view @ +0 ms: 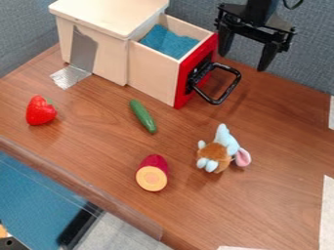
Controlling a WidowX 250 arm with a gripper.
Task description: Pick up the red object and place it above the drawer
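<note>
Red strawberry (40,111), left of claw (244,62), well apart

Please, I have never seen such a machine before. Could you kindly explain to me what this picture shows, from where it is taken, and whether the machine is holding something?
The machine is a black robot arm, coming in from the top edge. At its end is a two-finger gripper, a kind of mechanical hand. Its fingers are spread with nothing between them, so it holds nothing. The one picture comes from a camera looking down at a slant.

On the brown wooden table lie a red strawberry, a green cucumber, a cut piece of vegetable with dark red skin, and a soft toy. At the back stands a wooden box whose drawer is pulled out, with blue cloth inside.
</note>
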